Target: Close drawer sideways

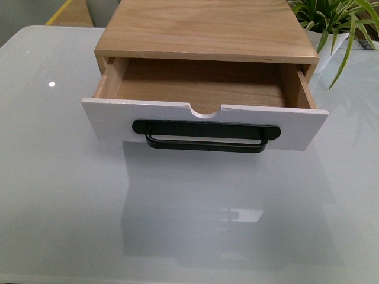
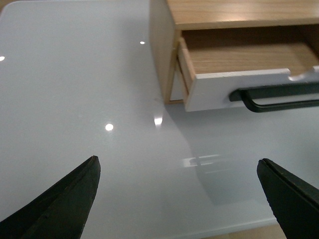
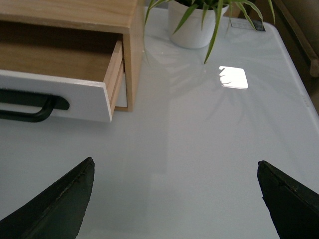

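Note:
The drawer (image 1: 118, 121) stands pulled out of a light wood cabinet (image 1: 201, 26) in the middle of the table. It has a white front panel, a long black bar handle (image 1: 206, 137) and a semicircular notch in its top edge; its wood inside is empty. Neither arm shows in the front view. My left gripper (image 2: 178, 169) is open and empty over the table, short of the drawer's left corner (image 2: 209, 92). My right gripper (image 3: 175, 172) is open and empty over the table, short of the drawer's right corner (image 3: 89, 97).
A potted green plant (image 1: 331, 23) in a white pot (image 3: 192, 27) stands at the cabinet's back right. The glossy pale table (image 1: 65, 195) spreads in front of and beside the drawer; its front edge shows in the left wrist view (image 2: 234, 228).

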